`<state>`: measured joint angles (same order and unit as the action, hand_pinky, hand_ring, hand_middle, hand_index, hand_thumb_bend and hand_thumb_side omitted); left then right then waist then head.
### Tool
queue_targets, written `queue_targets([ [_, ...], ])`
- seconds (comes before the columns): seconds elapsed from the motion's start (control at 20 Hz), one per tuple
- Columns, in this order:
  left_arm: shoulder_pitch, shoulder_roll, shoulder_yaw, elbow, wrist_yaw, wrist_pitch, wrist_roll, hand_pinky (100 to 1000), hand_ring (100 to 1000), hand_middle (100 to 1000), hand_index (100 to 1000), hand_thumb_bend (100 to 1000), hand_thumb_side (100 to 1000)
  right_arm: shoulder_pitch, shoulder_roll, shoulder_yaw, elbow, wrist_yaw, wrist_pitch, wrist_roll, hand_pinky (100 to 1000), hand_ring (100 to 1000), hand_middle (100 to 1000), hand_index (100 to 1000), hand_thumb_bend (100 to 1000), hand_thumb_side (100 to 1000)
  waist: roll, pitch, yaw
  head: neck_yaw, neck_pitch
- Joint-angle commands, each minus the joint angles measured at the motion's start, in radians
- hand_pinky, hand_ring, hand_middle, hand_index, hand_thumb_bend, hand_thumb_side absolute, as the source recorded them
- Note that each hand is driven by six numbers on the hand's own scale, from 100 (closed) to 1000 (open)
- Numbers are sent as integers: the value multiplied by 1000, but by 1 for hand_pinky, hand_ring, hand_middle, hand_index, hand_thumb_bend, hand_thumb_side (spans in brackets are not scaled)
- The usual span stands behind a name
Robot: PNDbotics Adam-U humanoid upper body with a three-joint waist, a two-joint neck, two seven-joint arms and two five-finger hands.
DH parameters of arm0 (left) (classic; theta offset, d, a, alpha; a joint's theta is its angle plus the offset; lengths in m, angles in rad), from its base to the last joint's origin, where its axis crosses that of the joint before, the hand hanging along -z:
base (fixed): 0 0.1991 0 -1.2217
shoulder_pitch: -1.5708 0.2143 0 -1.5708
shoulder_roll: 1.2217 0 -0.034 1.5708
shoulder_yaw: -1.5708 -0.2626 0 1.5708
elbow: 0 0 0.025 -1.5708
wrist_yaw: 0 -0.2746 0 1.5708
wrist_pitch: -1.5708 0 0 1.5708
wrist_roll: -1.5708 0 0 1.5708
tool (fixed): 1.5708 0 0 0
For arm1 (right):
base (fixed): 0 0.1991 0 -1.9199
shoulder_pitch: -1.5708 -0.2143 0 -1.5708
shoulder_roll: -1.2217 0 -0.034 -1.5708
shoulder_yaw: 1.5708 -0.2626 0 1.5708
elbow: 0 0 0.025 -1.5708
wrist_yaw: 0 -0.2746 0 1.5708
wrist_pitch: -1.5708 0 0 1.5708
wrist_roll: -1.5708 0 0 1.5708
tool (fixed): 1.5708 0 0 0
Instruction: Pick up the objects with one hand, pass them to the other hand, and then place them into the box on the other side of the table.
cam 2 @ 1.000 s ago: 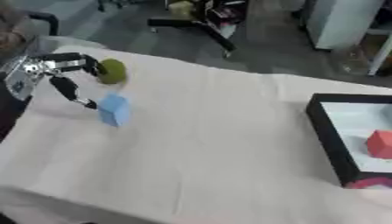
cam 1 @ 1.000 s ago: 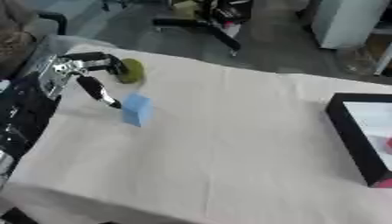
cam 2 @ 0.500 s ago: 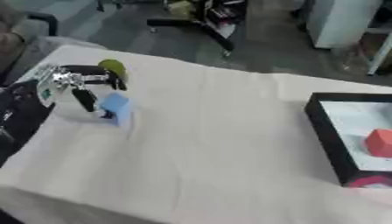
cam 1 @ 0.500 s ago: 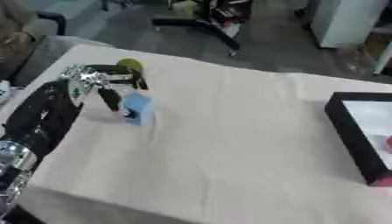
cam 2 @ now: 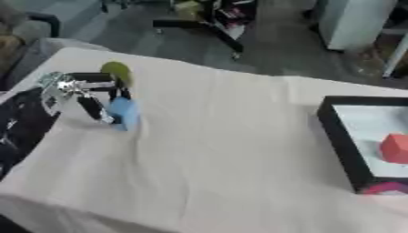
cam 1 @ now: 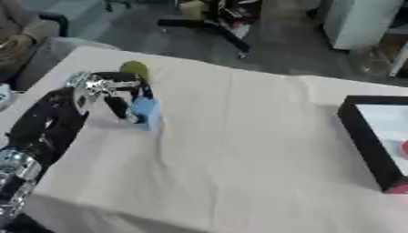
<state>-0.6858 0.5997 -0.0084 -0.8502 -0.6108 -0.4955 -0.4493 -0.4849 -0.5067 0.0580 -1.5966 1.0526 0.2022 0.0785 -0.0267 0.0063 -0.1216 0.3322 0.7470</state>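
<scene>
My left arm enters from lower left edge, black forearm with silver joint near bottom, stretched up and away across left side. My left hand [cam 1: 102, 87] at far end, silver at knuckles, black fingers [cam 1: 121, 108] curled downward, thumb opposite. Fingers and thumb close on either side of object between them, pinch pose, fingertips pointing down. Wrist roughly level, palm facing right. My right arm and right hand show in neither view.

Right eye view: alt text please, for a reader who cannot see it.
The robot's left hand closes its fingers around a light blue block at the left of a cloth-covered table, with a yellow-green object just behind. A black box at the right edge holds a red block.
</scene>
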Motion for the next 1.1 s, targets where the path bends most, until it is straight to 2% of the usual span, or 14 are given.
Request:
queue_targets([
  [0.05, -12, -5, 23, -96, 165, 58, 41, 696, 506, 467, 511, 452, 206, -36, 34, 66, -91, 27, -75, 17, 789, 771, 741, 990, 253, 390, 0, -15, 2, -8, 5],
  [0.2, -21, -39, -13, -144, 310, 111, 19, 695, 511, 469, 511, 493, 206, -73, 136, 169, -151, 59, -178, 28, 811, 779, 751, 972, 293, 387, 1, -16, 4, -16, 6],
  [0.3, -28, -67, -48, -166, 400, 143, -11, 697, 514, 470, 508, 535, 202, -99, 212, 233, -159, 102, -239, 30, 844, 785, 760, 947, 329, 383, 2, -16, 6, -24, 5],
  [0.35, -32, -75, -64, -172, 441, 159, -25, 697, 514, 470, 508, 535, 202, -108, 241, 255, -152, 128, -261, 31, 844, 785, 760, 947, 329, 383, 2, -16, 6, -27, 4],
  [0.45, -43, -101, -106, -178, 514, 189, -55, 705, 522, 475, 511, 584, 192, -133, 304, 309, -126, 175, -308, 38, 883, 791, 767, 899, 389, 363, 4, -15, 8, -35, 2],
  [0.6, -71, -145, -175, -174, 642, 250, -87, 706, 524, 476, 512, 617, 181, -172, 379, 377, -52, 238, -371, 47, 922, 799, 779, 857, 430, 356, 5, -14, 11, -49, -3],
  [0.7, -85, -164, -205, -180, 700, 287, -93, 712, 529, 480, 515, 631, 178, -190, 405, 403, -6, 269, -395, 50, 952, 819, 805, 862, 448, 362, 6, -13, 13, -55, -5],
  [0.85, -91, -188, -229, -202, 764, 335, -102, 715, 535, 485, 521, 641, 178, -207, 428, 427, 47, 320, -423, 57, 1000, 873, 879, 926, 496, 341, 6, -13, 17, -62, -8],
  [1.1, -89, -198, -233, -229, 836, 398, -151, 711, 532, 484, 521, 633, 168, -219, 440, 442, 94, 381, -443, 65, 1000, 912, 930, 968, 527, 292, 5, -13, 19, -79, -14],
])
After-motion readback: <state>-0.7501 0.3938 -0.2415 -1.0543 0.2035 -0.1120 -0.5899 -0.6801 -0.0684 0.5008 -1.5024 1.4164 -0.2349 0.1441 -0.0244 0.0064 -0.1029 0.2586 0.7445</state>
